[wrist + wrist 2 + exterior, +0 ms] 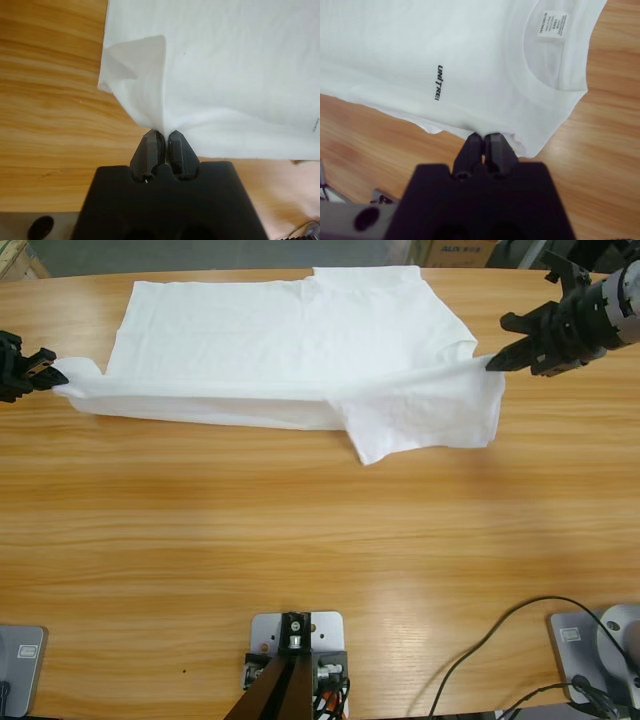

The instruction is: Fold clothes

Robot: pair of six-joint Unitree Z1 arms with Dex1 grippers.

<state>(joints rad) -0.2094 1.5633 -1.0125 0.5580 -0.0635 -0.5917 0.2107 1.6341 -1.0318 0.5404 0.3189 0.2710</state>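
A white T-shirt lies spread along the far half of the wooden table, its near edge pulled into a taut band between the two grippers. At the table's left edge my left gripper is shut on the shirt's corner, the cloth bunching at its jaws. On the right, my right gripper is shut on the shirt's edge beside the ribbed collar, the jaws pinching the cloth. Small dark lettering runs across the chest. A sleeve hangs toward the table's middle.
Bare wood fills the table's near half. Black cables curl at the near right corner. Cardboard boxes stand beyond the far edge.
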